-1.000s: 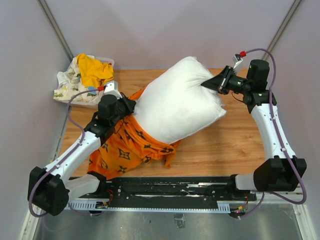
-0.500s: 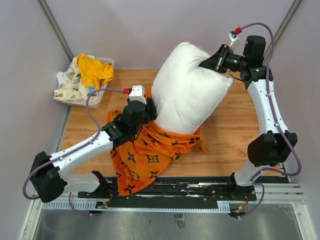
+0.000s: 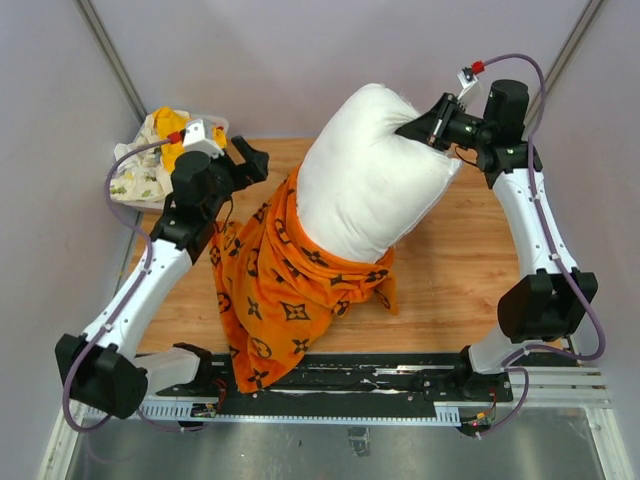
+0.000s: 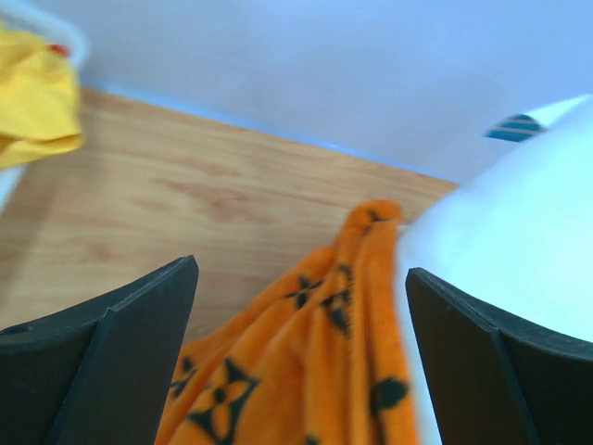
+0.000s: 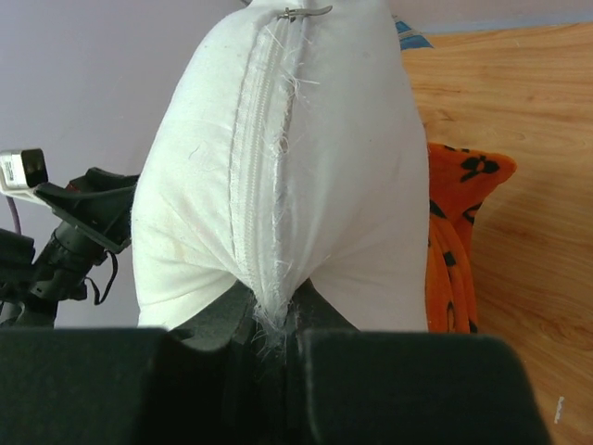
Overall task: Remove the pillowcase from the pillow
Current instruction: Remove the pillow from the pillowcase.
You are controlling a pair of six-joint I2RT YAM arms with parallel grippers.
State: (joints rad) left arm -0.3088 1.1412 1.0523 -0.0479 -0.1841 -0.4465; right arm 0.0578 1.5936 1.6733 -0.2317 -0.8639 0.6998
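Note:
The white pillow (image 3: pixel 370 180) stands tilted up over the wooden table, its upper corner pinched in my shut right gripper (image 3: pixel 412 128). In the right wrist view the pillow's seam (image 5: pixel 278 167) runs down into the shut right gripper (image 5: pixel 276 320). The orange pillowcase (image 3: pixel 285 290) with black motifs hangs bunched round the pillow's lower end and trails toward the near edge. My left gripper (image 3: pixel 250 165) is open, up and to the left of that fabric, holding nothing. Between its spread fingers (image 4: pixel 111 362) the left wrist view shows the pillowcase (image 4: pixel 315 371) below and the pillow (image 4: pixel 500 232) at right.
A clear bin (image 3: pixel 215 125) at the back left holds a yellow cloth (image 3: pixel 172 124) and a white printed cloth (image 3: pixel 130 170), close behind the left arm. Grey walls close in the table's back and sides. The arms' base rail (image 3: pixel 350 380) runs along the near edge.
My left gripper has opened, let go of the pillowcase and swung back toward the bin. The right gripper has raised the pillow upright, and the pillowcase has slipped down to its lower end.

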